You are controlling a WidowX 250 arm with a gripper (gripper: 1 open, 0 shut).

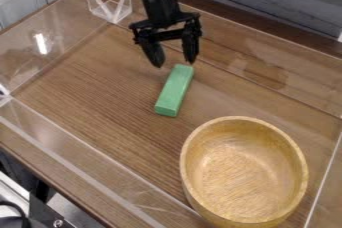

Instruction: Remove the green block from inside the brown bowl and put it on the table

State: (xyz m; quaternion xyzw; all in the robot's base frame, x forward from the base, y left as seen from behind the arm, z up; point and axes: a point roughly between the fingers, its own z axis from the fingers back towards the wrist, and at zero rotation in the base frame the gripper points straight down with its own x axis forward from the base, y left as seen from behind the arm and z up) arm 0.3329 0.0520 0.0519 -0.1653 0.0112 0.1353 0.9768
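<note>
The green block [173, 90] lies flat on the desk [94, 82], apart from the brown bowl [246, 170]. The pincer [168, 59] hangs just beyond the block's far end, spread and apparently holding nothing.

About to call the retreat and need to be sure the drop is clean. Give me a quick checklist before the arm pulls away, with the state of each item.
1. Green block out of the brown bowl: ok, it lies on the table and the bowl looks empty.
2. Block resting flat, not propped on anything: ok, it lies lengthwise on the wood.
3. Gripper let go: ok, jaws stand spread and nothing is between them.
4. Fingertips clear of the block: ok, they hang just beyond its far end with a gap showing.
5. Block apart from the bowl's rim: ok, bare table shows between them.
6. Path upward free: cannot tell, the arm runs out of the top of the view.
</note>
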